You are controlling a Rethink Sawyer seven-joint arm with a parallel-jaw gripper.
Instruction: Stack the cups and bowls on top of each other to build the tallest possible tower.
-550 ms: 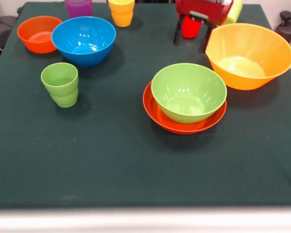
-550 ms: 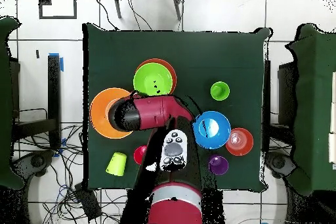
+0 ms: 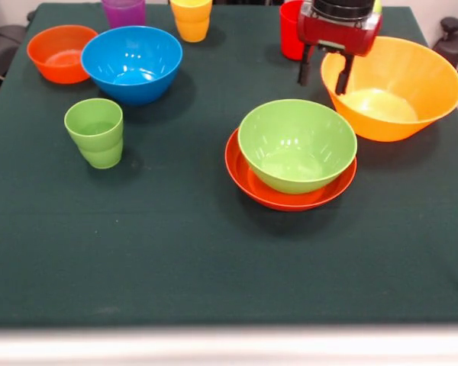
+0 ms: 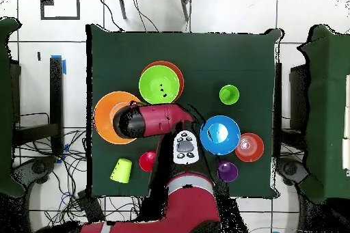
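Observation:
My gripper [image 3: 324,75] is open and empty, with one finger [image 3: 304,70] outside the near rim of the large orange-yellow bowl [image 3: 412,84] and the other over its inside. In the overhead view the arm's end [image 4: 126,122] covers that bowl [image 4: 104,113]. The green bowl [image 3: 298,145] sits nested in the wide red-orange bowl [image 3: 248,181] at mid-table. The blue bowl [image 3: 131,62] and small orange bowl [image 3: 59,52] stand at the far left. A light green cup [image 3: 95,131] stands alone. The purple cup [image 3: 124,11], yellow cup [image 3: 191,19] and red cup [image 3: 289,30] stand along the far edge.
A yellow-green cup [image 4: 121,169] sits tilted near the robot's base beside the red cup [image 4: 147,160]. The dark green cloth [image 3: 175,259] covers the table. Cables lie on the floor around the table.

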